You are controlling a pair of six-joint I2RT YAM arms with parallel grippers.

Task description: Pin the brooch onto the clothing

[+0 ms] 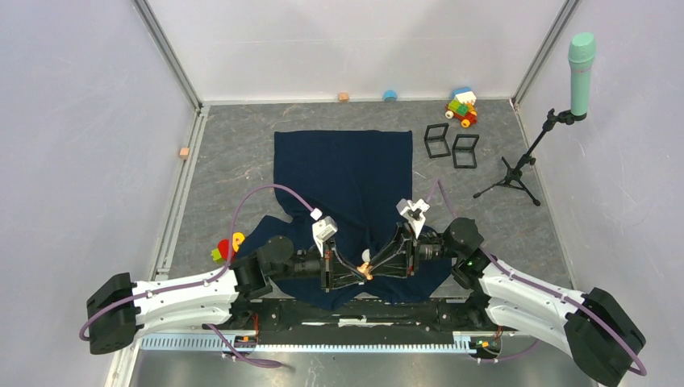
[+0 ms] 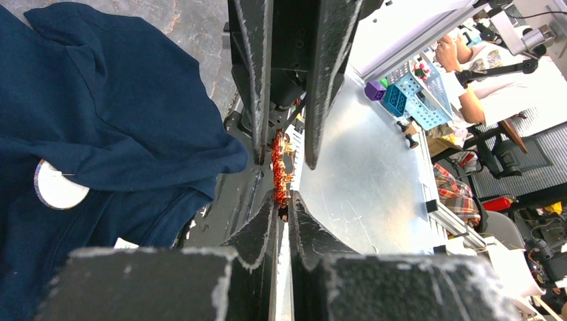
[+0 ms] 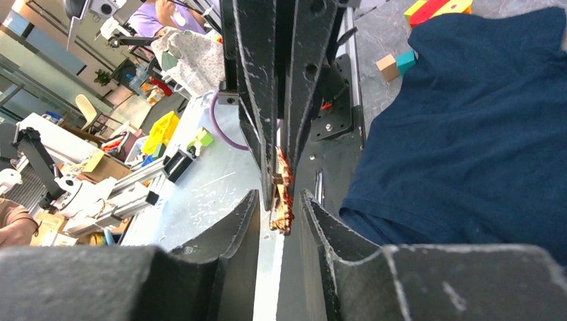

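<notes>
Left claw (image 2: 283, 200) pinches brooch (image 2: 279, 167) between right claw (image 3: 279, 207) fingers (image 3: 244, 221).

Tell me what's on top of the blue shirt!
A white round disc sits on the shirt. Over its near end the left gripper pinches an orange brooch, with the right gripper open around it. Arms cover the fabric below them.

Grey tabletop (image 1: 230, 161) left of your dark navy fabric shirt (image 1: 347, 173) holds a colourful toy; black wire cube frames (image 1: 437, 140) and a microphone tripod (image 1: 510, 175) crowd its right.

Grey marbled tabletop (image 1: 242, 145), plain white walls (image 1: 355, 40), aluminium corner posts (image 1: 168, 52), even light.
</notes>
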